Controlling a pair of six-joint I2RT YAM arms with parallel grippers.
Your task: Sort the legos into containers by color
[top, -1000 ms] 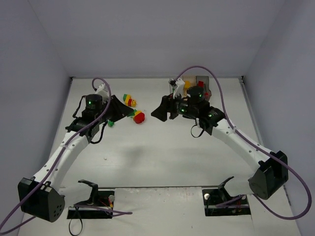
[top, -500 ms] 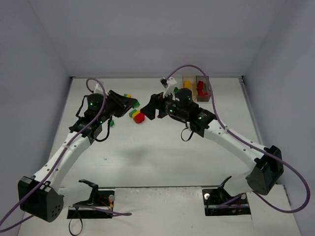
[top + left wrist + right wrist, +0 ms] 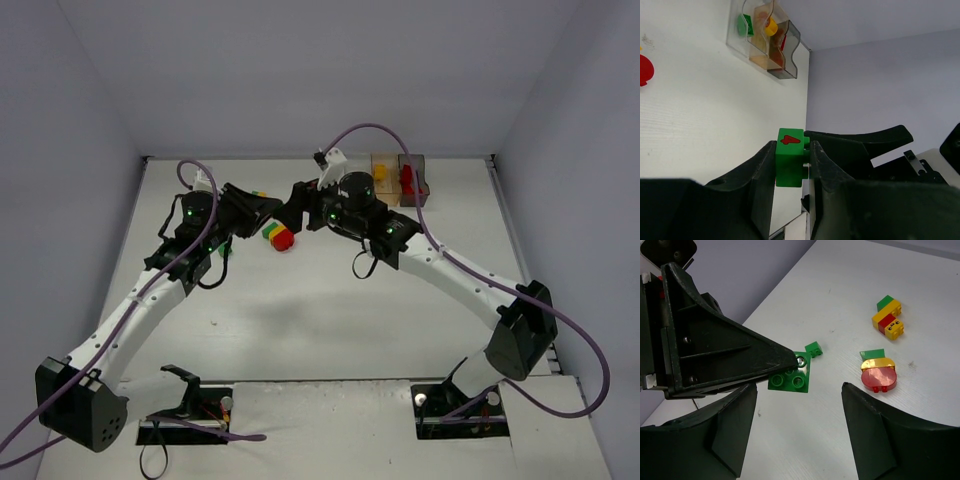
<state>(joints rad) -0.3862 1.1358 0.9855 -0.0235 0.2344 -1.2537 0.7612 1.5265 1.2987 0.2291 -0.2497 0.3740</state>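
Note:
My left gripper [image 3: 791,150] is shut on a green lego [image 3: 789,159] with a red mark on its top, held above the table. In the right wrist view that same green lego [image 3: 789,375] sticks out, studs up, from the left gripper's fingertips. My right gripper [image 3: 799,390] stands open right in front of it, touching nothing. A red, yellow and green clump [image 3: 281,237] lies just below both grippers. The containers [image 3: 398,178] stand at the back right, yellow legos in the orange one and red in the smoky one. The clear box [image 3: 742,25] holds a green piece.
A yellow, red and green stack [image 3: 888,317] lies beyond the clump. One small green brick [image 3: 813,349] rests on the table by the left gripper. The two grippers [image 3: 278,205] almost meet at mid-table. Grey walls close the table on three sides.
My right arm has swung left from the containers to face the left gripper, and its jaws have widened a little. The left gripper has turned towards it with the green lego.

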